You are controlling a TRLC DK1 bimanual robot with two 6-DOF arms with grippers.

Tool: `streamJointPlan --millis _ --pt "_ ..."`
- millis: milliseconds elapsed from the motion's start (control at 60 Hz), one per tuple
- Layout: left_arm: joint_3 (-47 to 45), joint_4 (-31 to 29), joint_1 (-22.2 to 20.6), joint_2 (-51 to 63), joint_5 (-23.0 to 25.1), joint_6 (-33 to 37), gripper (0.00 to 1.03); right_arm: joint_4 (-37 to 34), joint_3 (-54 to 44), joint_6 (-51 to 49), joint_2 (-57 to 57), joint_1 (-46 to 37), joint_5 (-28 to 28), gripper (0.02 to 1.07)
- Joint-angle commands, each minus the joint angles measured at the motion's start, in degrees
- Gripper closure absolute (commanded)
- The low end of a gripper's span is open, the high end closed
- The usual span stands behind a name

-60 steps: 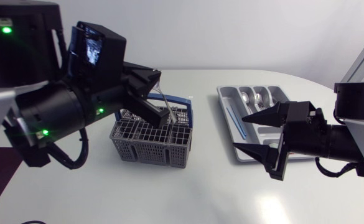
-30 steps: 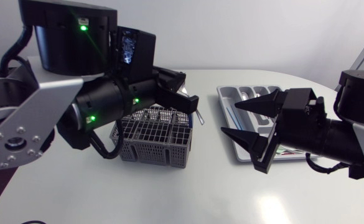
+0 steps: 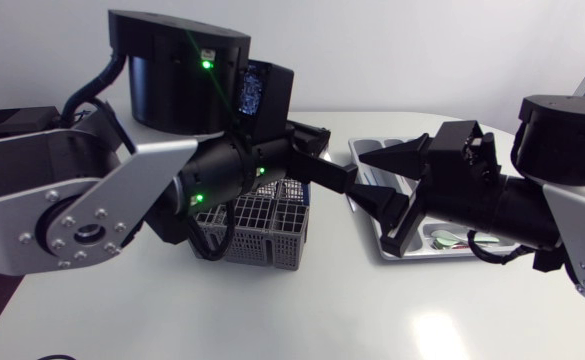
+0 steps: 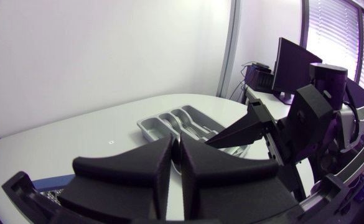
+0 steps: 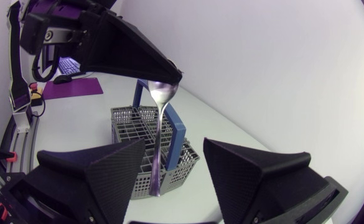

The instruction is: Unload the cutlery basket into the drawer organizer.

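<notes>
Pinching a spoon (image 5: 163,93) by its bowl, the left end effector (image 4: 177,144) is clamped tight, its two wedge fingers pressed almost together in the left wrist view. The spoon's handle hangs straight down from those fingertips.

It hangs in the air ahead of the right end effector (image 5: 174,146), in line with the gap between the fingers, and that one is spread wide with nothing in it. In the head view the two end effectors meet nose to nose, the left's tip sitting between the right's upper and lower fingers.

Two seconds ago the left fingers were down at the cutlery basket (image 3: 267,235), drawing a silver piece up. A second ago they were level with the basket's right edge. Now they are past it, out toward the drawer organizer (image 4: 150,129).

The right end effector has come the other way, from over the organizer's near end to its left edge.

The left arm (image 3: 102,210) now stretches across the basket and hides the back of it. The right arm (image 3: 562,220) lies over the organizer.

The basket, with its blue handle (image 5: 175,134), has not shifted on the tabletop (image 3: 302,310). The organizer sits just beside it, silver cutlery (image 4: 193,126) lying in its compartments.
</notes>
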Motion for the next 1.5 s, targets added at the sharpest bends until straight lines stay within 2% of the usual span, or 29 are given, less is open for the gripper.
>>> streamJointPlan --millis 0,217,283,650,783,850,1283,1333,1367,1483 --pt "2.29 0.93 -0.24 1.02 0.83 -1.88 1.00 1.20 2.10 2.61 1.96 0.67 0.48 0.46" --pt "2.64 1.72 -0.24 2.33 1.54 -1.88 1.00 1.12 3.15 4.28 3.81 0.76 -1.19 0.62" --pt "2.73 1.72 -0.15 2.51 1.80 -1.88 1.00 1.03 3.24 4.45 3.81 0.85 -1.28 0.64" --pt "2.99 1.63 0.47 2.60 2.24 -1.79 1.00 0.33 3.68 5.16 4.68 1.02 -3.56 0.94" --pt "2.73 1.63 0.55 2.42 2.33 -1.79 1.00 0.24 3.51 5.16 4.86 1.37 -4.27 0.96" --pt "2.73 1.63 0.64 2.42 2.33 -1.79 1.00 0.15 3.33 5.16 4.68 1.64 -4.53 1.01" --pt "2.73 1.55 0.99 2.16 2.77 -1.70 0.98 -0.82 2.45 4.89 4.16 3.04 -4.88 1.01" --pt "2.73 1.63 1.26 1.98 2.94 -1.70 0.92 -1.17 2.54 4.89 3.98 3.04 -5.15 1.01" --pt "2.82 1.63 1.26 1.89 3.12 -1.70 0.82 -1.43 2.54 4.89 3.98 3.13 -5.23 1.01" --pt "3.08 1.55 1.70 1.37 3.30 -1.70 0.60 -2.14 2.54 4.81 3.72 3.48 -5.50 1.01"
